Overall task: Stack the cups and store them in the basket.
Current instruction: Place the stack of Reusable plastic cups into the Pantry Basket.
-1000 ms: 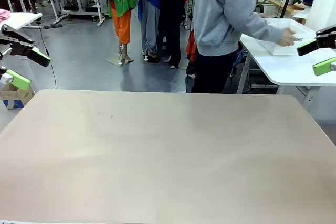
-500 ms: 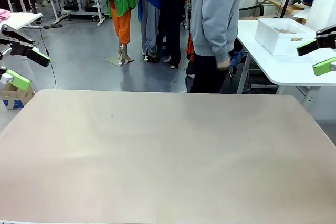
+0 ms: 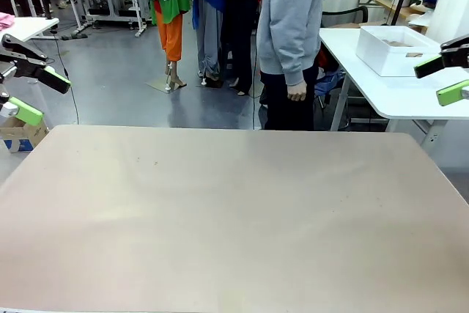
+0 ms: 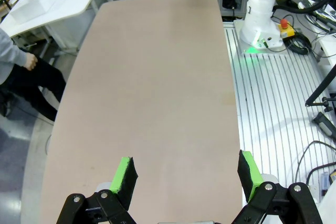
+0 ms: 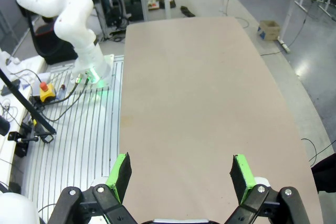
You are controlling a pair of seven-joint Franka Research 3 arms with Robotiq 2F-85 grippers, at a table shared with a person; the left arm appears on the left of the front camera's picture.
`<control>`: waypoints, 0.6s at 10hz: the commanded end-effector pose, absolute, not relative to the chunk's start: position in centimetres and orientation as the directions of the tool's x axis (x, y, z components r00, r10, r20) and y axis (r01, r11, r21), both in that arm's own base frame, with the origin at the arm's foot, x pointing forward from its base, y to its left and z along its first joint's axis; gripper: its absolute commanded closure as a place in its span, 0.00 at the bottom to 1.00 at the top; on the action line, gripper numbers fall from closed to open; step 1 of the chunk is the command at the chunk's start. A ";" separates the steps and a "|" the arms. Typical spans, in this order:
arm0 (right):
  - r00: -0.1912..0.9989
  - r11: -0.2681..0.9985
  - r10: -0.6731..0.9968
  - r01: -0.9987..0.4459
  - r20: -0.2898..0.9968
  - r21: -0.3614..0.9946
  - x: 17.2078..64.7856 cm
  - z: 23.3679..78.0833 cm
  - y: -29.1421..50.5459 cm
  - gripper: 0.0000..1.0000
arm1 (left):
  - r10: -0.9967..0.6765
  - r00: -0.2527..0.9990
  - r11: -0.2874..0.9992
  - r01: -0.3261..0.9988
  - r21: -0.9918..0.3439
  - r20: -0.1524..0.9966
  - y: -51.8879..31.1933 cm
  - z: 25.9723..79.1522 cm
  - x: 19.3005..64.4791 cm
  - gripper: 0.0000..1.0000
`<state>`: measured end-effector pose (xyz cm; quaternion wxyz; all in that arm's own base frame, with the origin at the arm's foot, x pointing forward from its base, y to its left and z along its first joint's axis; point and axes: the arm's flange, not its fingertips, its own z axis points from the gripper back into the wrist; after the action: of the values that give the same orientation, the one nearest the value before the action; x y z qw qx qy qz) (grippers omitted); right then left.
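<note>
White plastic, the basket point(image 3: 394, 50) sat on a white side table point(image 3: 410, 97) beyond the tan table's point(image 3: 234, 218) far right corner. From the front, a person point(image 3: 293, 42) in a grey hoodie stood at the far edge. The left gripper point(image 4: 186, 174) and right gripper point(image 5: 180, 176) hung over opposite ends, jaws spread and empty. The left wrist view caught the basket point(image 4: 32, 7) as well.
</note>
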<state>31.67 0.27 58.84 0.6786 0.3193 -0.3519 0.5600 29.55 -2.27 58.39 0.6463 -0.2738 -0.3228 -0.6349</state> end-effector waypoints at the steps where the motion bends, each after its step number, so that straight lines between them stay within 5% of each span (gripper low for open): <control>1: 0.115 0.163 0.519 -0.986 0.847 0.034 31.8 59.1 0.4 0.00 | -0.636 -0.009 0.043 0.998 0.047 0.771 -2.4 58.7 29.6 0.00; 6: 0.115 0.163 0.519 -0.986 0.847 0.034 31.8 59.1 0.4 0.00 | -0.636 -0.009 0.043 0.998 0.047 0.771 -2.4 58.7 29.6 0.00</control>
<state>31.67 0.27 58.84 0.6786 0.3193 -0.3519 0.5600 29.55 -2.27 58.39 0.6463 -0.2738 -0.3228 -0.6349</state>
